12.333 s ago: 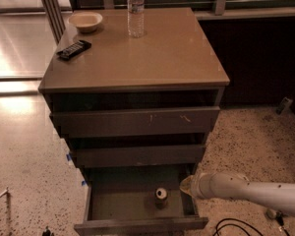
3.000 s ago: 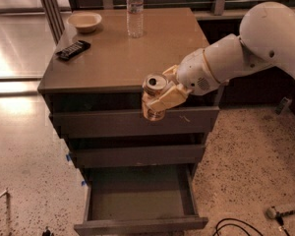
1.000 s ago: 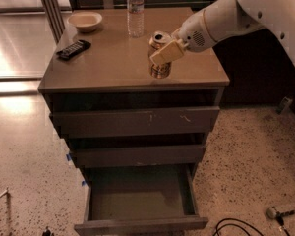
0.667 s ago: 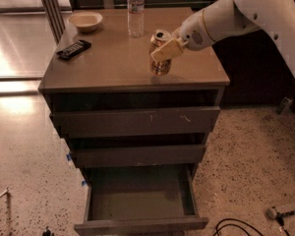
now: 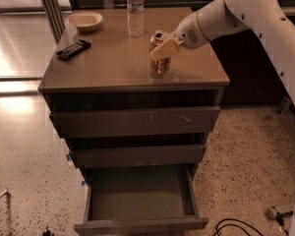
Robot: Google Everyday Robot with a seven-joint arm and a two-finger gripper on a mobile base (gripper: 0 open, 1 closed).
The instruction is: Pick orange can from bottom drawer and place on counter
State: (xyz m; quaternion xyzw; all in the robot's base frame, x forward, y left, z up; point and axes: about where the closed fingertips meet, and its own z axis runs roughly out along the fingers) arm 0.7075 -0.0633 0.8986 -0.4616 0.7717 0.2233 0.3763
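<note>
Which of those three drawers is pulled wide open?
The bottom drawer, pulled far out and empty; the two above barely protrude. The gripper holds the orange can over the counter.

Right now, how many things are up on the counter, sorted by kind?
Cans: 1, orange can, gripped by the claw at the counter's middle right
Bottles: 1, water bottle
Bowls: 1, bowl
Remotes: 1, black remote
Total: 4

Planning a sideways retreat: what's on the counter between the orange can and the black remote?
Nothing: the camera view shows bare counter between remote and orange can. The gripper is clamped on the can.
</note>
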